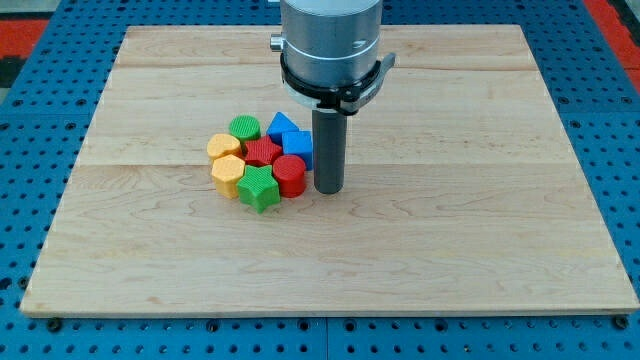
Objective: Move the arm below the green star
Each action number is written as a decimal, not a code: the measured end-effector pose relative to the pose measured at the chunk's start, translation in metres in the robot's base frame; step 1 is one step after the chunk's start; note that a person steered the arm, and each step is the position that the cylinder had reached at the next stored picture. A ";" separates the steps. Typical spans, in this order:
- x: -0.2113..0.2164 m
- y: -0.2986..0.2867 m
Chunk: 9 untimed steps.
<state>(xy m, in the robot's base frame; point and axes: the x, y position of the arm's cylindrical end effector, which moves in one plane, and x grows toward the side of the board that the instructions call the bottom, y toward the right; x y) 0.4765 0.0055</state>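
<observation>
The green star [259, 188] lies at the bottom of a tight cluster of blocks left of the board's middle. My tip [329, 190] rests on the board just right of the cluster, close beside the red cylinder [290, 176], to the right of the green star and about level with it. Around the star are a yellow hexagon [227, 174], a red star [262, 153], a yellow block [222, 146], a green cylinder [244, 128], a blue triangle [283, 126] and a blue block [298, 147].
The wooden board [450, 220] lies on a blue perforated table [30, 120]. The arm's grey body [330, 45] hangs over the board's top middle.
</observation>
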 end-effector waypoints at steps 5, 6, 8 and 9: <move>0.038 -0.007; 0.050 -0.040; 0.055 -0.056; 0.055 -0.054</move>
<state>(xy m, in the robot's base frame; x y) 0.5314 -0.0485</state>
